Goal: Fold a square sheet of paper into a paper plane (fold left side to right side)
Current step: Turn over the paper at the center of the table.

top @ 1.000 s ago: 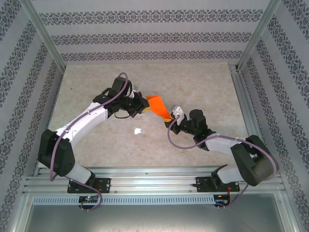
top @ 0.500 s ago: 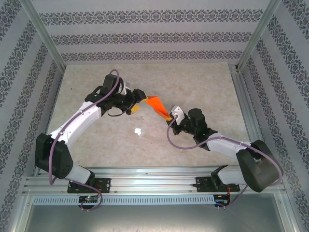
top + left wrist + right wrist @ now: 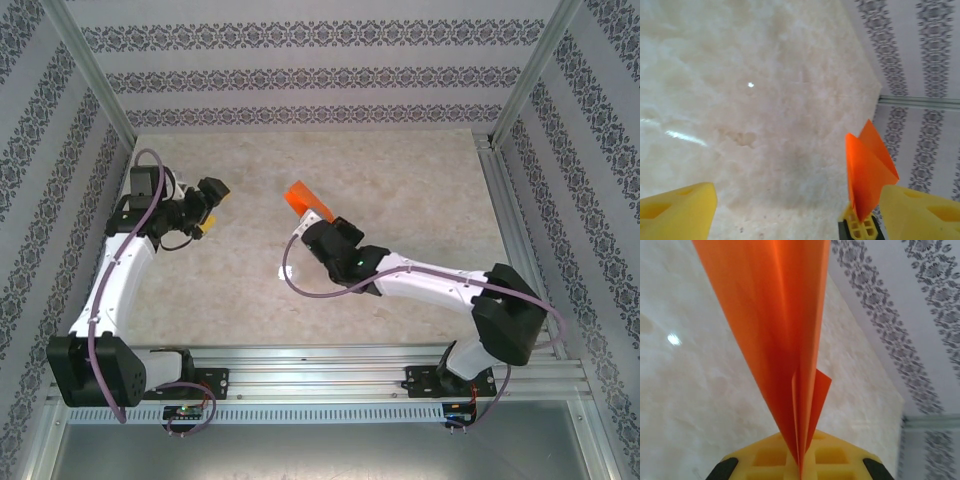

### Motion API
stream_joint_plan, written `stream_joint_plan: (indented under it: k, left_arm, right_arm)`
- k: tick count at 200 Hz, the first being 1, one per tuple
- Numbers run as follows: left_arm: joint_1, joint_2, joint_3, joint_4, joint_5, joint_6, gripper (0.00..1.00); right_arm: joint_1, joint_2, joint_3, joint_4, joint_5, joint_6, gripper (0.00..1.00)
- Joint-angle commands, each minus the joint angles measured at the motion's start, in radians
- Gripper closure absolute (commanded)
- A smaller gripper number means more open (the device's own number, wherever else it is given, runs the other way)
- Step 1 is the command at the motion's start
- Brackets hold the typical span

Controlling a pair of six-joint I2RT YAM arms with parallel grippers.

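Grips the orange paper [image 3: 300,196] by its narrow end in the right end effector [image 3: 313,222], pads squeezed together on the stacked layers. Appears to hold it lifted off the counter [image 3: 420,180], near the middle of the work area, with the wide end fanning up and away from the wrist. From the right wrist, shows a sharp centre crease and at least one smaller flap tucked beside it, so already a creased wedge, not a flat square.

Holds the left end effector [image 3: 211,207] with its fingers wide apart and empty, well off to the left of the paper, touching nothing.

Looks like a mid-fold stage: paper creased, one arm in sole charge of it, the other free. Hard to tell whether every fold is done.

Next, probably calls for setting the wedge down flat or presenting its free edge to the left end effector. Needs the open fingers brought in from the left, lined up with the loose side, then closed on that side alone. Needs a firm right-hand pinch throughout, since thin paper held by one tip is likely to sag or twist. Needs edges matched before pressing any left-to-right crease.
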Motion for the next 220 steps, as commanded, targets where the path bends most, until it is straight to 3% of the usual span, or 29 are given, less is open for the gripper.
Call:
stream_joint_plan:
  k: [1, 23, 53, 65, 89, 99, 121, 138, 168, 197, 220]
  left_arm:
    - [0.010, -0.003, -0.026, -0.032, -0.022, 0.070, 0.15]
    - [0.011, 0.008, -0.060, -0.012, -0.015, 0.074, 0.15]
    - [0.011, 0.026, -0.085, -0.005, -0.012, 0.089, 0.15]
    - [0.010, 0.031, -0.087, -0.009, -0.011, 0.099, 0.15]
    - [0.009, 0.039, -0.094, -0.020, -0.004, 0.120, 0.15]
    - [0.009, 0.042, -0.099, -0.021, -0.001, 0.132, 0.15]
    - [0.006, 0.043, -0.122, -0.023, 0.022, 0.154, 0.15]
    - [-0.012, 0.041, -0.141, -0.024, 0.042, 0.178, 0.17]
    - [-0.134, 0.027, -0.193, 0.037, 0.063, 0.165, 0.24]
    - [-0.368, 0.056, -0.229, 0.209, 0.055, 0.079, 0.34]
    - [-0.533, 0.116, -0.213, 0.281, -0.029, 0.011, 0.31]
  right_arm:
    - [0.043, 0.138, 0.099, -0.396, 0.339, 0.166, 1.00]
    - [0.054, 0.277, 0.212, -0.702, 0.320, 0.429, 1.00]
    - [0.103, 0.404, 0.241, -0.776, 0.257, 0.501, 0.96]
    - [0.125, 0.413, 0.238, -0.756, 0.188, 0.487, 0.84]
    - [0.164, 0.347, 0.206, -0.670, -0.045, 0.437, 0.41]
    - [0.174, 0.305, 0.204, -0.649, -0.173, 0.419, 0.28]
    - [0.207, 0.187, 0.217, -0.638, -0.404, 0.394, 0.07]
    - [0.204, 0.070, 0.220, -0.629, -0.532, 0.396, 0.02]
    - [0.012, -0.131, 0.157, -0.550, -0.778, 0.500, 0.03]
    - [-0.310, -0.275, -0.045, -0.307, -1.065, 0.686, 0.10]
    - [-0.518, -0.315, -0.160, -0.187, -1.182, 0.794, 0.18]
